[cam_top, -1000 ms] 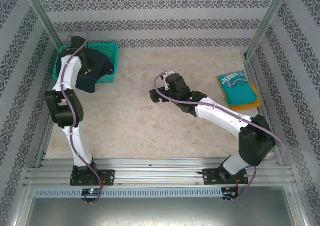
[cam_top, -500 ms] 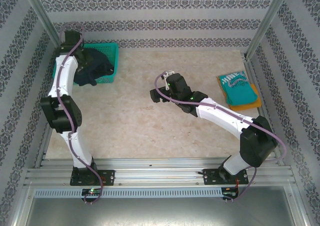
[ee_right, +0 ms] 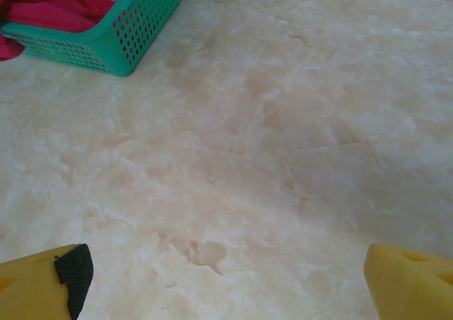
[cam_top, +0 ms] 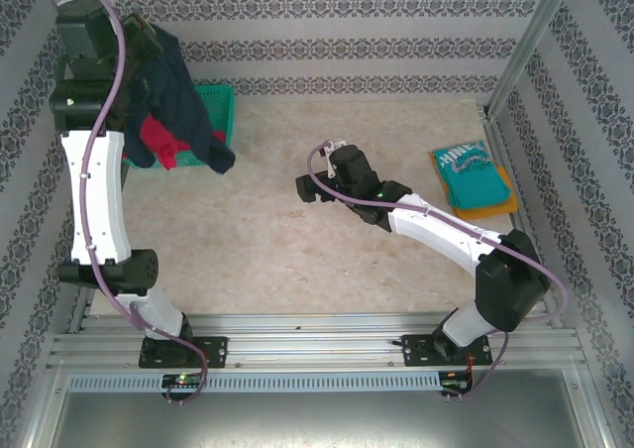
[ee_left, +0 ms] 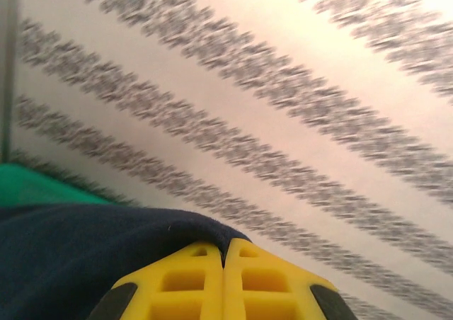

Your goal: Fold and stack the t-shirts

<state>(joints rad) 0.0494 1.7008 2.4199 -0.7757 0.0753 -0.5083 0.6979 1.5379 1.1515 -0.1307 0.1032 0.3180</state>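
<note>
**Navy shirt held high over the basket**

Top view: The left arm (cam_top: 94,170) reaches up at the far left corner. The navy shirt (cam_top: 178,91) hangs from its end above the basket (cam_top: 220,106), probably so the long cloth clears the rim and drops straight before it is laid out. The pink shirt (cam_top: 158,146) shows beneath it, but this view cannot tell whether it is caught up with the navy one or lying in the basket. The right gripper (cam_top: 309,186) hovers wide open over the bare middle of the table (cam_top: 248,260), well placed to take a hanging edge. At the far right the teal shirt (cam_top: 471,170) lies folded on the orange shirt (cam_top: 500,202), a stack begun.

Left wrist: The left gripper (ee_left: 224,263) has its jaws pressed together on a fold of navy cloth, a pinch that the draped shirt hides from above.

Right wrist: The fingertips (ee_right: 42,284) stand far apart with nothing between them. This low angle suggests the pink shirt sits inside the basket, a little spilling over the rim.
</note>
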